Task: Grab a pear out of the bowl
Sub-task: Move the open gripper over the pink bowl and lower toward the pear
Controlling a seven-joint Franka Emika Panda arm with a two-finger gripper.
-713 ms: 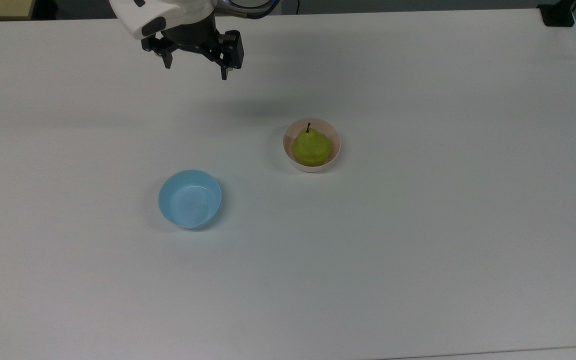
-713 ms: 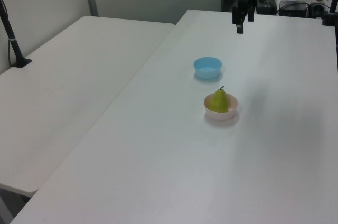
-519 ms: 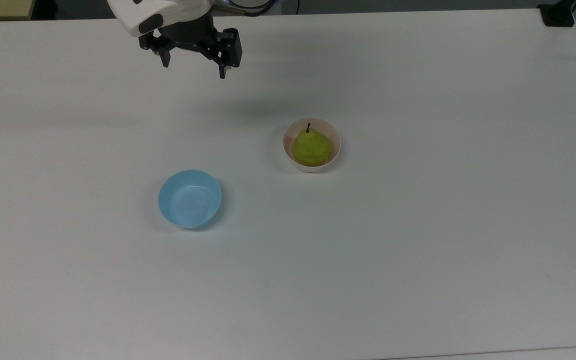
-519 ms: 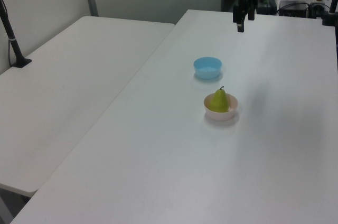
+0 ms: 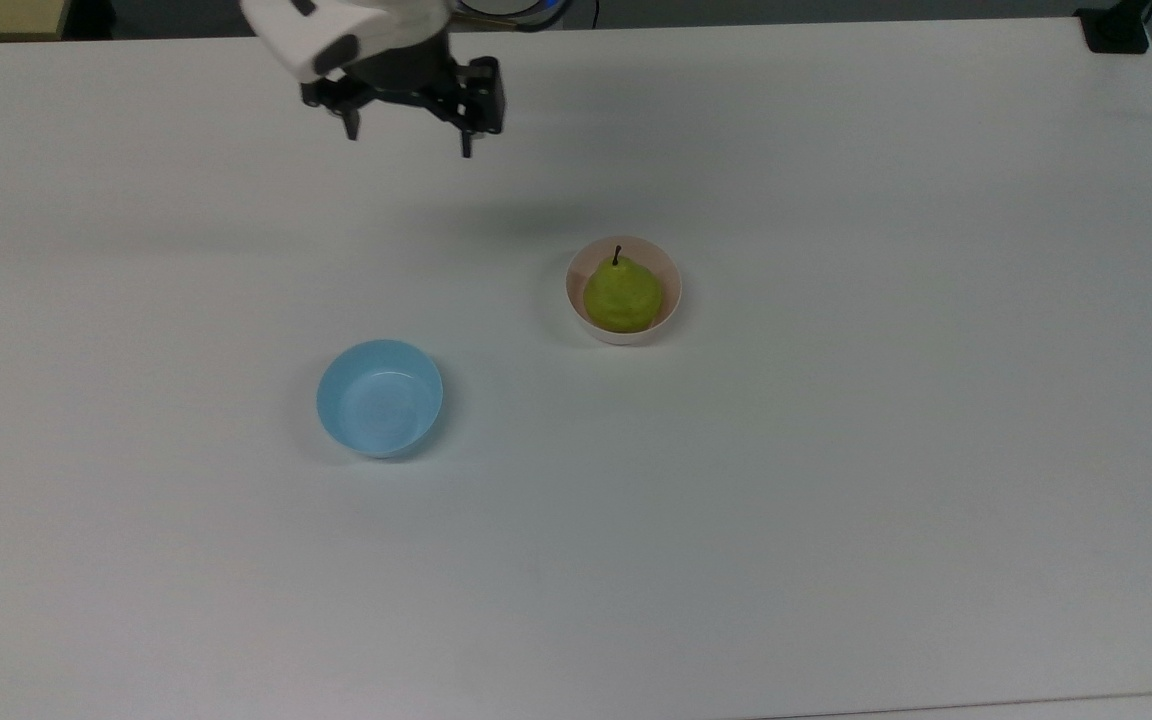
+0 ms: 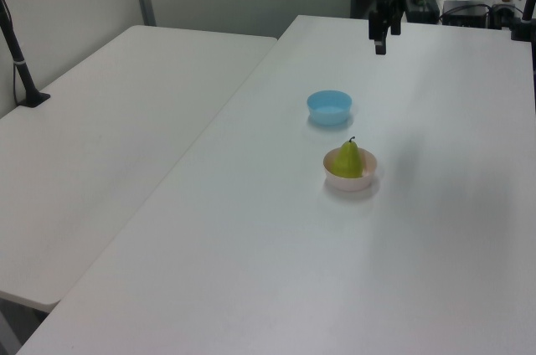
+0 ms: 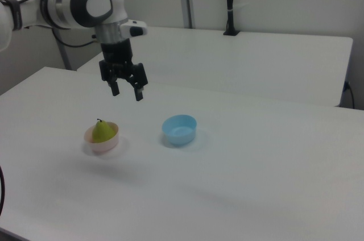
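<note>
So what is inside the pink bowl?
A pear stands upright in the pink bowl, stem up. It covers most of the bowl's floor, so anything under it cannot be seen.

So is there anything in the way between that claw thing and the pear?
Nothing visible. The gripper hangs open above bare table, apart from the pear in the pink bowl. The blue bowl sits off to the side, clear of that path.

Table [image 5: 836,500]: smooth matt white. Both bowls look plastic, pink bowl [image 5: 673,300] and blue bowl [image 5: 379,398], slight sheen. Pear [image 5: 622,294]: dull, finely mottled skin
</note>
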